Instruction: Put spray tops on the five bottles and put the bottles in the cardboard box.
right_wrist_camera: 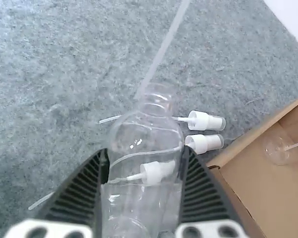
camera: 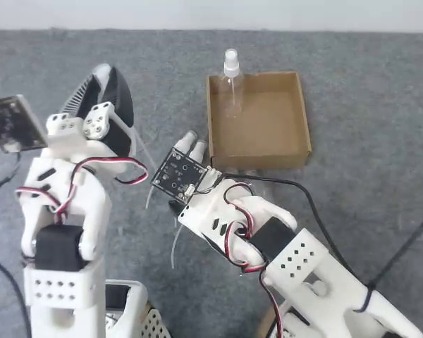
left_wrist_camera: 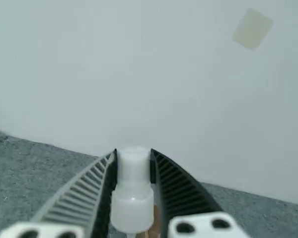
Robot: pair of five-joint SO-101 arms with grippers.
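The left fingers (left_wrist_camera: 87, 196) pinch a spray top (left_wrist_camera: 133, 191). Its dip tube (right_wrist_camera: 161, 49) slants toward the open neck of the clear bottle (right_wrist_camera: 146, 129), which the right fingers (right_wrist_camera: 79, 193) clamp. From above, the top sits at ten o'clock from the bottle, whose long axis points that way. I cannot tell whether the tube is inside the mouth. The cardboard box (camera: 296, 116) lies at one o'clock.

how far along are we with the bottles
Done: one capped bottle stands in the cardboard box. In hand: the right gripper holds an open bottle and the left gripper holds a spray top. Left: joining those, boxing that bottle, and the loose spray tops on the carpet.
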